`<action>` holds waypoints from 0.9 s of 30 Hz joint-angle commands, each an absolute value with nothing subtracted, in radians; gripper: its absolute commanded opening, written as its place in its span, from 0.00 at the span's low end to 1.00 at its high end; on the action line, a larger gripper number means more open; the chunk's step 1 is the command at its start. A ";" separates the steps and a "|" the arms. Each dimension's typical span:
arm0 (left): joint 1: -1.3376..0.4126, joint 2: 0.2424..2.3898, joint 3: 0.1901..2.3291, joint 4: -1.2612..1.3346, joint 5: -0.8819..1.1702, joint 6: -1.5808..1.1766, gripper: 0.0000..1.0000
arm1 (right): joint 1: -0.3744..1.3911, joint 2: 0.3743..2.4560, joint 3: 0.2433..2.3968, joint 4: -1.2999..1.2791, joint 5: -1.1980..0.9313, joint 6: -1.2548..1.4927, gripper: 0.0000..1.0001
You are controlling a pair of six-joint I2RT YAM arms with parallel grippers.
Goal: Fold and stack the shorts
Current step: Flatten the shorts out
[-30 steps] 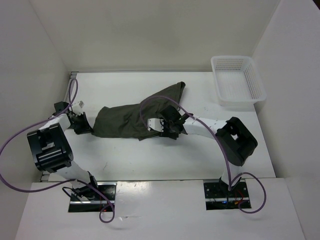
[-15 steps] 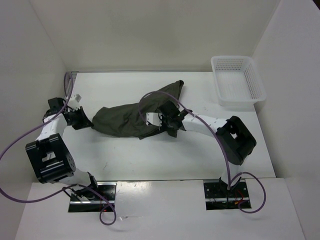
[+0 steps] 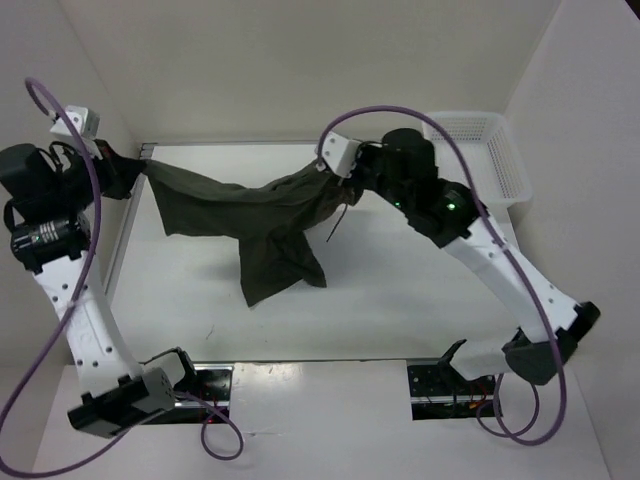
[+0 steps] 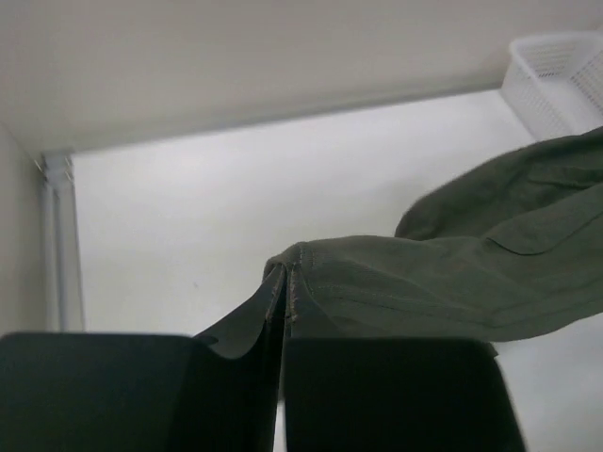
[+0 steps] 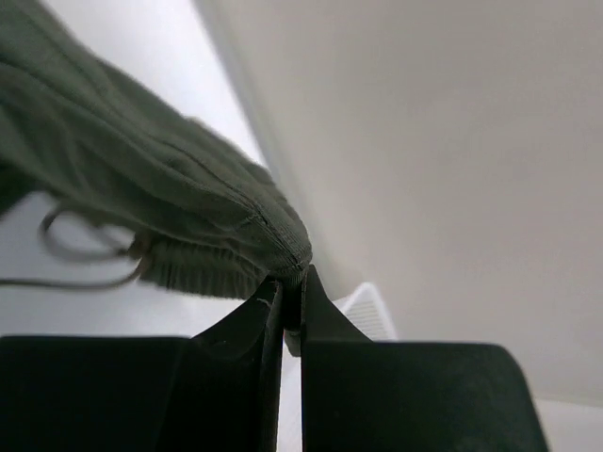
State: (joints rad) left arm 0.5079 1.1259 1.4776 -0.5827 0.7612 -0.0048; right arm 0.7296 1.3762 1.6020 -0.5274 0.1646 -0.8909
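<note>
Left arm's fingers: closed tight, pinching a stitched edge of the dark olive-green soft fabric shorts; in the left wrist view the cloth runs out from the tips to the right with no gap between them. Right arm's fingers: likewise closed, clamped on the gathered, ribbed waistband edge, with the thin drawstring looping loose just beside the pinch. From above, the left grip sits at the far left, near the back corner of the white bench. The right grip is up near the middle of the far edge. The garment is stretched between the two as a sagging band, lifted off the surface. One wide leg hangs from the middle of the span toward the near side; whether its hem touches the bench cannot be told from this angle. The drawstring dangles below the right grip. The white plastic mesh basket stands at the far right corner, well apart from the cloth. Status, as I judge it: pick-up and spreading under way, no fold made, no crease line visible, nothing stacked. Left to do: lay the garment flat, bring one leg over the other, fold again, then place it on the stack location.
</note>
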 commanded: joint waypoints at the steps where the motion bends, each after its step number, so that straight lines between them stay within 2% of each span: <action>1: 0.509 1.055 1.630 -0.598 0.836 0.000 0.00 | 0.724 1.298 1.715 -0.551 0.189 -0.885 0.00; 5: 0.509 1.028 1.794 -0.523 0.746 0.000 0.00 | 0.724 1.287 1.935 -0.630 0.141 -0.825 0.00; 10: 0.540 1.074 1.905 -0.463 0.716 0.000 0.00 | 0.724 1.319 2.094 -0.704 0.068 -0.750 0.00; 13: 0.549 1.143 1.867 -0.443 0.712 0.000 0.00 | 0.724 1.319 2.030 -0.680 0.057 -0.729 0.00; 15: 0.558 1.224 1.836 -0.424 0.764 0.000 0.00 | 0.704 1.304 1.889 -0.631 0.071 -0.720 0.00; 19: 0.558 1.403 1.789 -0.383 0.825 0.000 0.00 | 0.612 1.369 1.728 -0.572 -0.043 -0.597 0.00; 23: 0.511 1.581 1.839 -0.414 0.806 0.000 0.00 | 0.491 1.536 1.736 -0.560 -0.173 -0.465 0.00; 27: 0.404 1.748 1.879 -0.457 0.746 0.000 0.00 | 0.468 1.738 1.788 -0.538 -0.213 -0.425 0.00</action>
